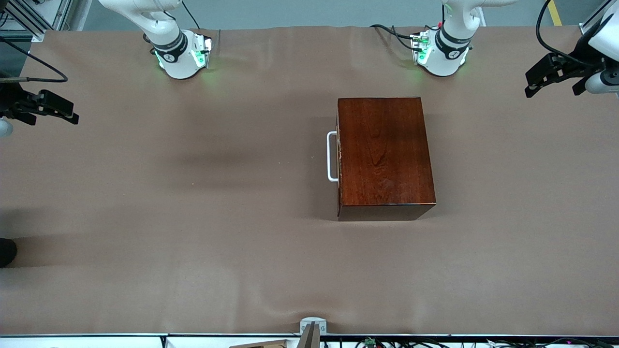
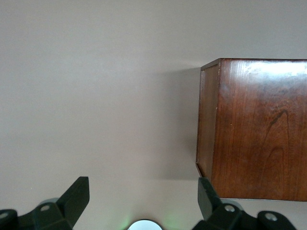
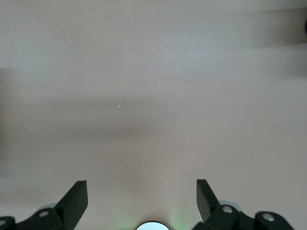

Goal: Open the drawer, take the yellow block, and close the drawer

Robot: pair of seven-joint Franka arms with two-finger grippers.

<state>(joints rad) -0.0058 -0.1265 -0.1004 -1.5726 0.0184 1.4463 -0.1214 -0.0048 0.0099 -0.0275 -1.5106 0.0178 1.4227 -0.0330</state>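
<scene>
Reddish-brown wooden box [image 1: 384,157] sits with its drawer [image 1: 340,157] shut on the tabletop [image 1: 193,217], left hand [image 1: 544,82] and right hand [image 1: 58,110] both open, waiting at the ends.

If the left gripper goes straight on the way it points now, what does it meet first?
Probably the bare table cloth: the open left gripper faces it, with the wooden box just beside that line, so depth is uncertain.

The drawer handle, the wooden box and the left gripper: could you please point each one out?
drawer handle [image 1: 332,156], front view, middle of white bar
wooden box [image 1: 384,152], front view, top face
left gripper [image 2: 144,199], left wrist view, midway between open fingertips
</scene>
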